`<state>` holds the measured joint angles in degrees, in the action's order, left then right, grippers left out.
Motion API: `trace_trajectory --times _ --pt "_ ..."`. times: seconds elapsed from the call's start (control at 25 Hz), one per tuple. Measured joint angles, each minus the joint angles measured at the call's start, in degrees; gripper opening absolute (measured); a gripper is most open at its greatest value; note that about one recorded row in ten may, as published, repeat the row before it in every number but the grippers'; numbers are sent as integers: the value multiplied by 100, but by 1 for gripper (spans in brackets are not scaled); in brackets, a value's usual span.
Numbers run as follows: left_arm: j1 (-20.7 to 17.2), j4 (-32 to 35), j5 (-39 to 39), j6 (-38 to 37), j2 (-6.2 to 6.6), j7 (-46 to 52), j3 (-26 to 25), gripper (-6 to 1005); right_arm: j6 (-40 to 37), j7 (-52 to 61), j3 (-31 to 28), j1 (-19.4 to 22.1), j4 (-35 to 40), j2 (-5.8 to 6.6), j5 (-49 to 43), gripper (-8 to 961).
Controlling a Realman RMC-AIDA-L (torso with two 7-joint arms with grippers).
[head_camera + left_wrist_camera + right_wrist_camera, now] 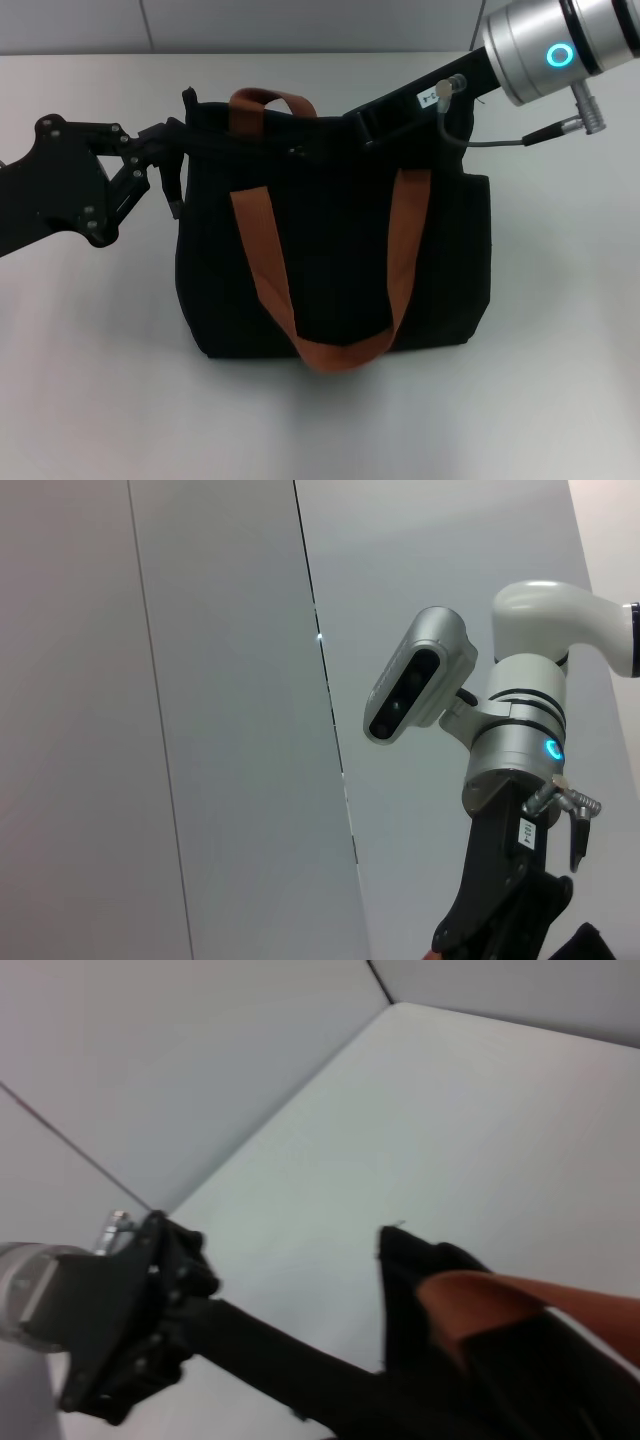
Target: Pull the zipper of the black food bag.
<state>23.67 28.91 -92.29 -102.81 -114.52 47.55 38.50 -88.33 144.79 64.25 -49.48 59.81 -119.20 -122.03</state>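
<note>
The black food bag (335, 250) stands upright in the middle of the table, with its front orange-brown handle (262, 265) hanging down its face. My left gripper (178, 150) is at the bag's top left corner and looks shut on the fabric edge there. It also shows in the right wrist view (190, 1305), joined to the bag (420, 1270) by a taut black strip. My right gripper (365, 128) reaches down onto the bag's top edge right of the middle, where its fingertips are lost against the black fabric. The zipper pull is hidden.
The bag's rear handle (272, 98) stands up at the top edge. The white table (560, 400) runs all round the bag, with a grey wall (300, 25) behind. The left wrist view shows my right arm (515, 770) and wall panels.
</note>
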Motion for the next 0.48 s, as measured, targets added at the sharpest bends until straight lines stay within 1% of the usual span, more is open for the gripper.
trace_trajectory --times 0.28,0.48 --pt "-4 0 0 66 -8 0 -1 60 -12 275 0 105 324 -7 -357 0" --pt "8 0 0 189 -11 -2 -1 61 -71 505 -17 268 642 -10 -668 0"
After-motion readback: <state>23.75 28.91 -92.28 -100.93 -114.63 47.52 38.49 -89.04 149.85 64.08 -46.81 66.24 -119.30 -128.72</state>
